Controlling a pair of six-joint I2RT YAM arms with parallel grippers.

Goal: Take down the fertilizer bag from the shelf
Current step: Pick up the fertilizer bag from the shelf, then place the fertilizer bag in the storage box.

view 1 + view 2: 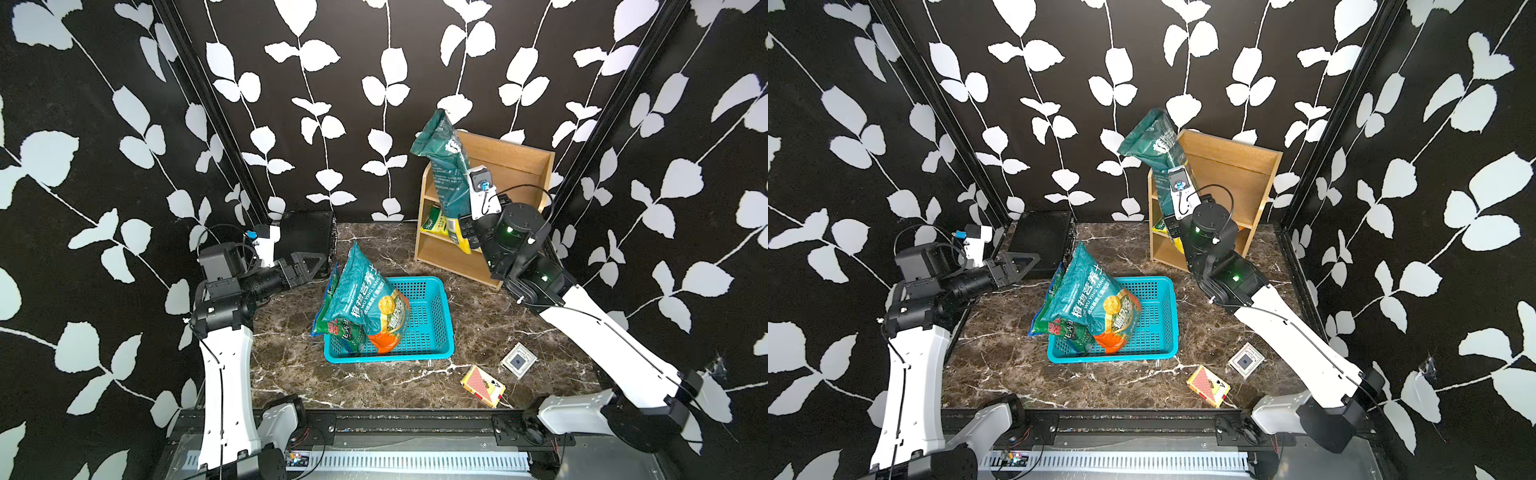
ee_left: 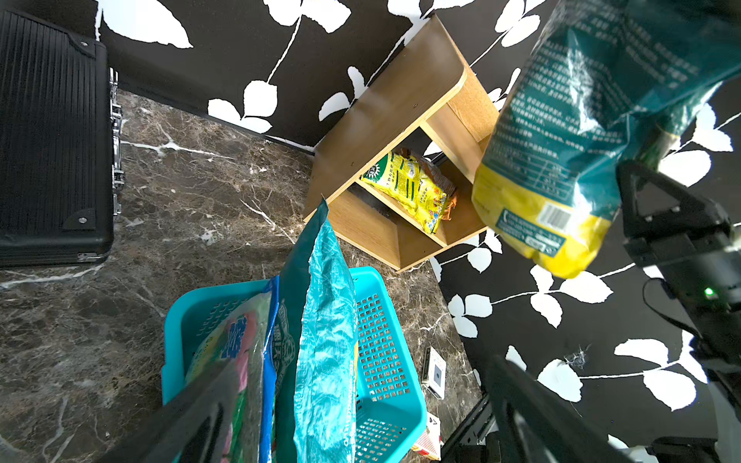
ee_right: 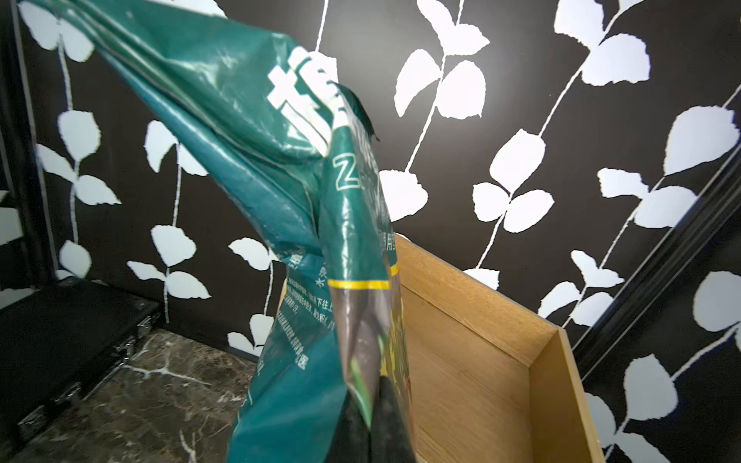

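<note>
Right gripper (image 1: pixel 466 232): clamped tight on 1 green fertilizer bag (image 1: pixel 446 166), held aloft in front of the wooden shelf (image 1: pixel 513 168), far right. Left gripper (image 1: pixel 308 265): jaws spread, empty, far left. 1 yellow packet (image 2: pixel 409 188) on the shelf's middle tier. 2 bags (image 1: pixel 365 303) in 1 blue basket (image 1: pixel 434 332), centre.

The fertilizer bag (image 1: pixel 444 166) is glossy plastic, the shelf (image 1: pixel 515 166) matt wood.

Right pincer (image 1: pixel 465 232) clamps fertilizer bag (image 1: pixel 446 166), raised before shelf (image 1: pixel 519 166); bag seemingly clear of tiers.
</note>
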